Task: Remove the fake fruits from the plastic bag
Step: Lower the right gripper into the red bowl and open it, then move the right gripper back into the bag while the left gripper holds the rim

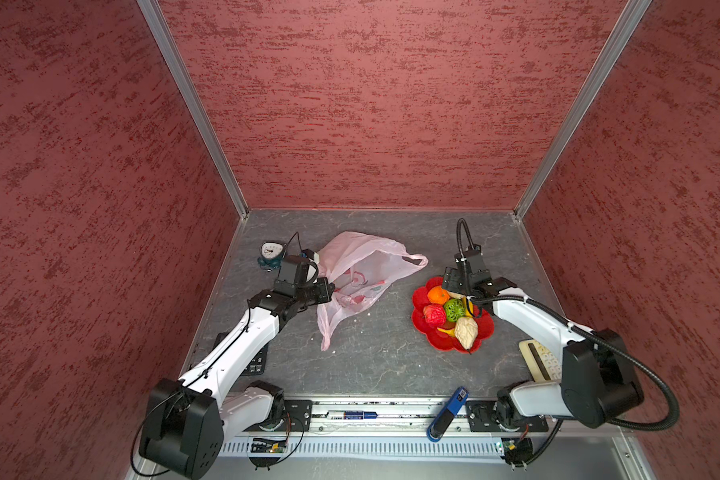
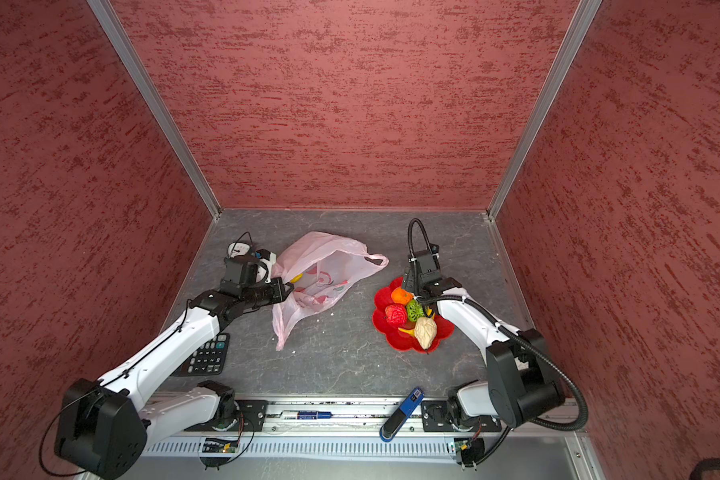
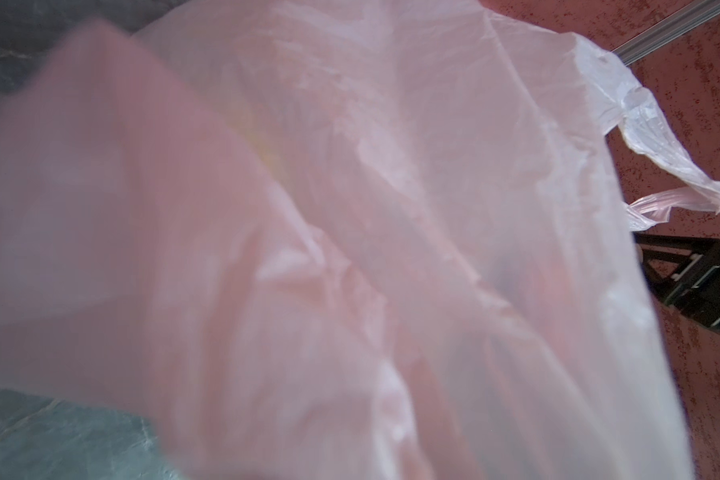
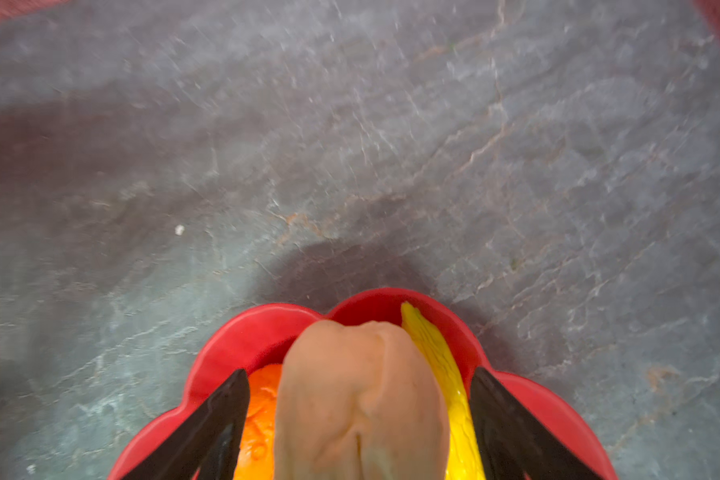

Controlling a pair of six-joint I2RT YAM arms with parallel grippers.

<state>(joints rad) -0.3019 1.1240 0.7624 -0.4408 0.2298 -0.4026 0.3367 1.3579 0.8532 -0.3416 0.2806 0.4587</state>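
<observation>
The pale-pink plastic bag point(image 1: 360, 272) point(image 2: 321, 270) lies crumpled at the table's middle left. My left gripper point(image 1: 329, 289) point(image 2: 285, 289) is at its left edge, its jaws hidden by plastic; the bag point(image 3: 391, 208) fills the left wrist view. A yellow piece point(image 2: 296, 277) shows through the bag beside that gripper. On the red plate point(image 1: 420, 297) sit an orange point(image 1: 438, 296), strawberry point(image 1: 434, 316), green bumpy ball point(image 1: 454, 309), banana point(image 1: 445, 331) and cream lump point(image 1: 466, 331). My right gripper point(image 1: 458, 293) point(image 4: 358, 371) is open over the plate point(image 4: 242, 328), straddling another cream lump point(image 4: 362, 399) with gaps on both sides.
A small clock point(image 1: 271, 251) stands behind the left gripper. A calculator point(image 2: 208, 355) lies under the left arm and a cream keyed device point(image 1: 537, 357) under the right arm. A blue-and-black tool point(image 1: 447, 415) and a marker pen lie on the front rail.
</observation>
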